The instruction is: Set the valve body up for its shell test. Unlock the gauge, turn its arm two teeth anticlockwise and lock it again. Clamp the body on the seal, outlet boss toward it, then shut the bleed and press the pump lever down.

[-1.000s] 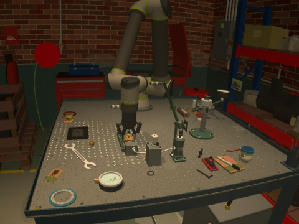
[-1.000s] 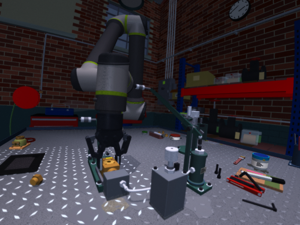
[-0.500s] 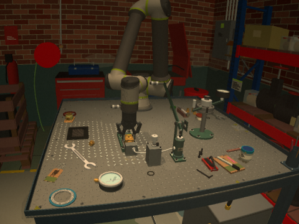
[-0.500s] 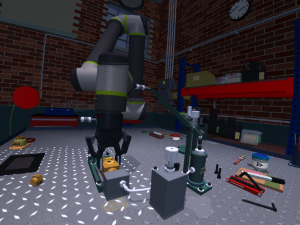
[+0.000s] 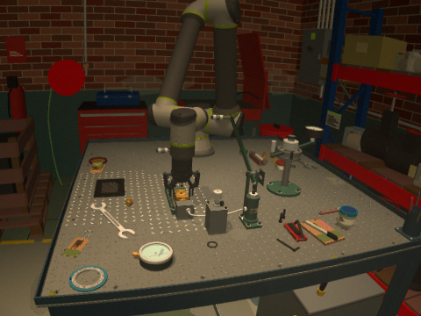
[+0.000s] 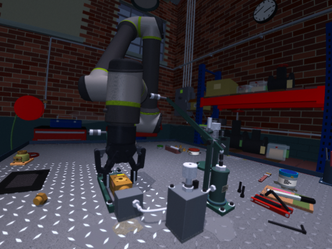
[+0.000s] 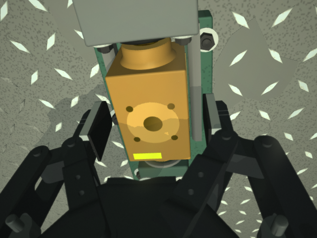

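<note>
The seal itself is hidden where the orange valve body's [image 7: 149,112] round boss meets the grey seal block [image 7: 135,20]. The body lies on the green clamp base [image 6: 104,191] in the middle of the table, its flanged port and yellow mark facing up. My gripper [image 7: 156,120] stands open directly over the body [image 5: 180,194] with its fingers either side of it, and it holds nothing. A white hose runs from the seal block [image 6: 128,207] to the grey box with the knurled bleed knob [image 6: 190,169]. The green pump [image 6: 218,187] has its lever [image 5: 240,142] raised. The gauge stand [image 5: 285,169] is at the back right.
A blue-lidded tub [image 5: 347,215] sits at the right edge beside red hex keys [image 5: 294,230] and a marker. A wrench [image 5: 112,219], a dial gauge [image 5: 155,253] and a ring [image 5: 87,278] lie front left, a brass plug [image 6: 40,199] near a black mat [image 5: 109,187].
</note>
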